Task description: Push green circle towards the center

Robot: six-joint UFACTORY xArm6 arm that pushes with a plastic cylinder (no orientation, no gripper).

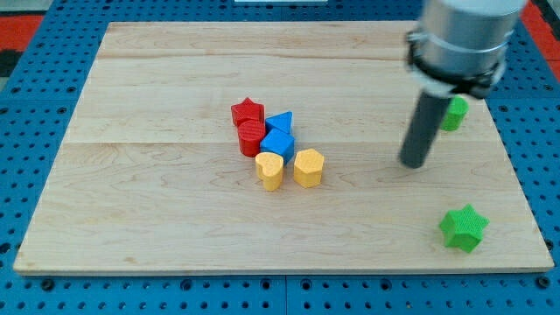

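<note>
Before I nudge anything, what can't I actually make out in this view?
- Green circle: partly hidden behind the rod in the camera view; its hidden part cannot be confirmed.
- My tip: blurred; it lies toward the view's bottom-left of that green block, contact unclear.
- Arm: cut off by the view's top edge.
- Red blocks: packed together in the cluster; the lower one's shape is unclear.

Lab: blue pegboard (52, 35) under board (175, 79)
</note>
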